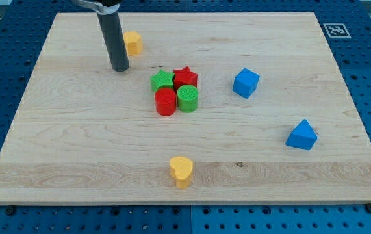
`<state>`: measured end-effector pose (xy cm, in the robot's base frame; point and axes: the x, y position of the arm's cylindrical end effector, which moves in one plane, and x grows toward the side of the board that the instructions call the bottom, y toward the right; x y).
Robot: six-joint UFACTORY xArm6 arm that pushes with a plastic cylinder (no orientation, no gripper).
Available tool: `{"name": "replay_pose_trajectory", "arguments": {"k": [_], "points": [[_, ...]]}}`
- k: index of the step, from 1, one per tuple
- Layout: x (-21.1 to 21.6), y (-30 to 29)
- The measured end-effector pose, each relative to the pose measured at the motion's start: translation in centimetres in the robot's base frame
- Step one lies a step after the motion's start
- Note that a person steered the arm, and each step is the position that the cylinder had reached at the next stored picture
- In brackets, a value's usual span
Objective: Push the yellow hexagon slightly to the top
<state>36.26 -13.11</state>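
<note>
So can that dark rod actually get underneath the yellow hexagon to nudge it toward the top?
Probably yes. My tip sits just to the view's left of and slightly below the yellow hexagon, with bare board between them. The nearest other blocks, the green star and red star, lie farther down to the right.

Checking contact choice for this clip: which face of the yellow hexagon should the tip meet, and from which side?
My tip can only push, so meet the yellow hexagon on its lower face, coming from the view's bottom. That face is exposed with nothing below it. My tip now sits to its lower left, so it likely needs a small shift right first.
</note>
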Motion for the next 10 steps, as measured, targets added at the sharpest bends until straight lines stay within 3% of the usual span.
{"name": "replay_pose_trajectory", "arguments": {"k": [5,8,10], "points": [[-3.0,3.3],[-7.3,4.6],[-10.9,1.9]]}}
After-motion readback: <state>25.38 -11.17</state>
